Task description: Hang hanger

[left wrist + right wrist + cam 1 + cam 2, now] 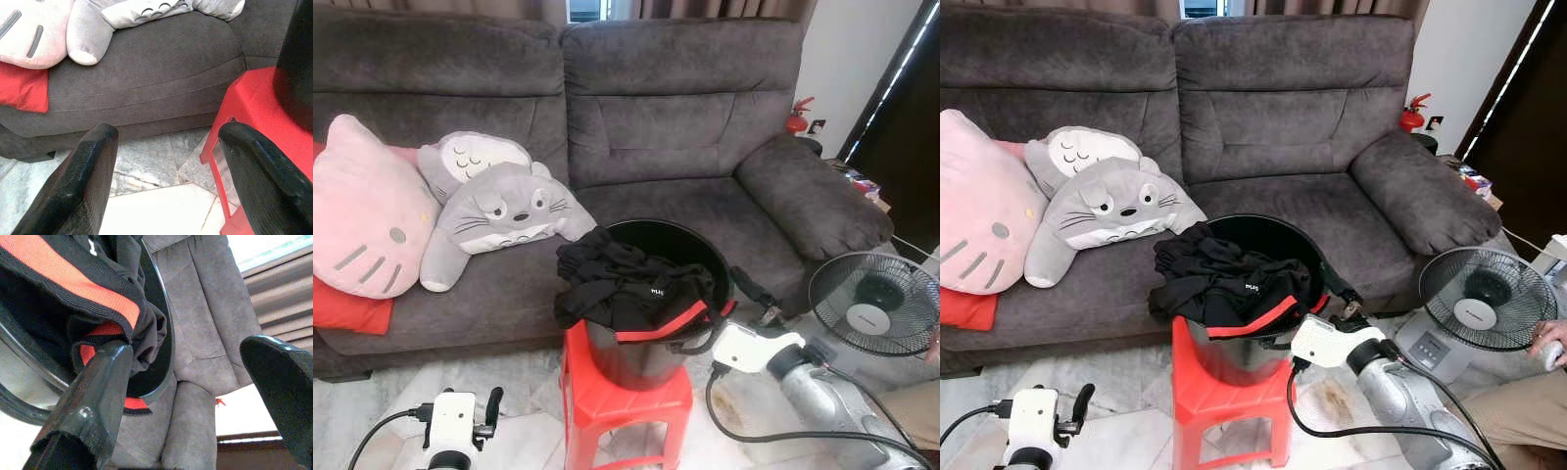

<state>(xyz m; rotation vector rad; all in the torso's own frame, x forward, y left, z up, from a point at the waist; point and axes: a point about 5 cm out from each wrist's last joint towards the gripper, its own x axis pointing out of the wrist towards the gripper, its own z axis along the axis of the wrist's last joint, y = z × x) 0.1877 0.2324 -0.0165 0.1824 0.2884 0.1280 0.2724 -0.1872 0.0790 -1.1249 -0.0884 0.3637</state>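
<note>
A black bucket (690, 250) stands on a red plastic stool (636, 401) in front of the grey sofa (685, 117). A black garment with a red band (626, 289) is heaped in the bucket and hangs over its front rim. My right gripper (756, 296) is open at the bucket's right rim. In the right wrist view one of its fingers (100, 396) lies against the garment's red-and-black hem (98, 298). My left gripper (166, 166) is open and low over the floor, left of the stool, with nothing between its fingers.
A pink cat cushion (362, 211) and two grey plush toys (499, 211) lie on the sofa's left seat. A standing fan (873, 304) is on the floor at right, a person's hand (1552, 343) beside it. A red fire extinguisher (797, 116) stands behind the armrest.
</note>
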